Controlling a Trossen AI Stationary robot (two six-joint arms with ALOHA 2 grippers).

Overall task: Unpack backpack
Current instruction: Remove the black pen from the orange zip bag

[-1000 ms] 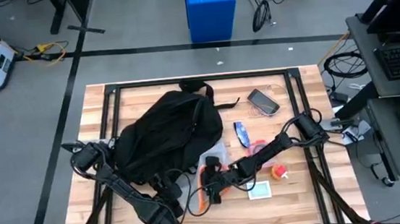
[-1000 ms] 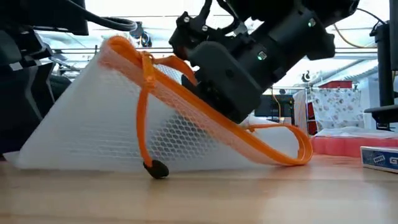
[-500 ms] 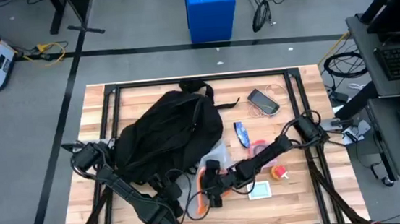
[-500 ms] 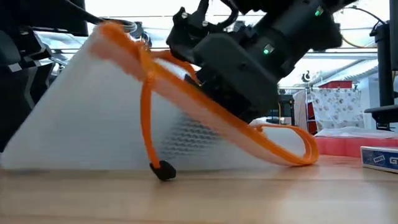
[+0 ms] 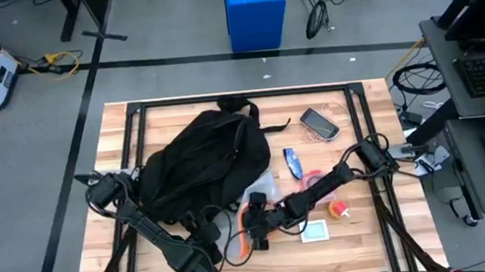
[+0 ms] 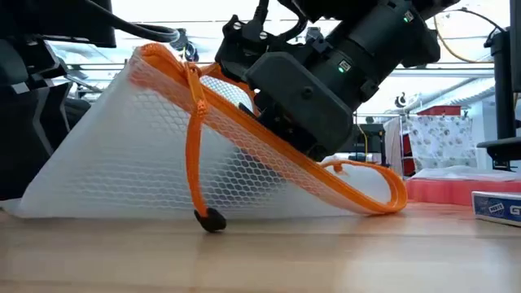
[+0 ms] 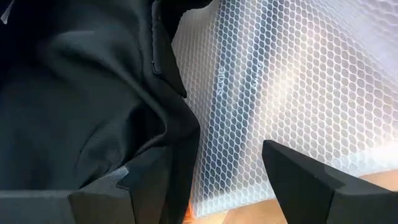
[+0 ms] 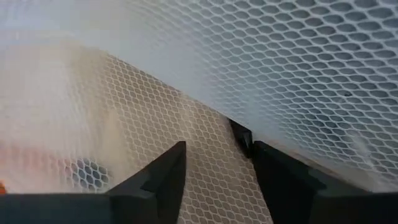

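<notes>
Between the spread fingers (image 7: pixel 298 180) of the left gripper (image 7: pixel 205 186), black backpack (image 7: pixel 81 93) fabric overlaps a white mesh pouch (image 7: pixel 292 81) ahead.

Black backpack (image 5: pixel 199 162); white honeycomb-mesh pouch (image 6: pixel 163 155) w/ orange trim.

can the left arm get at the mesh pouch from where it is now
Probably yes. The left gripper sits open at the backpack edge with the mesh pouch right ahead and some backpack fabric between. But the right gripper is already on the pouch, crowding that side.
</notes>
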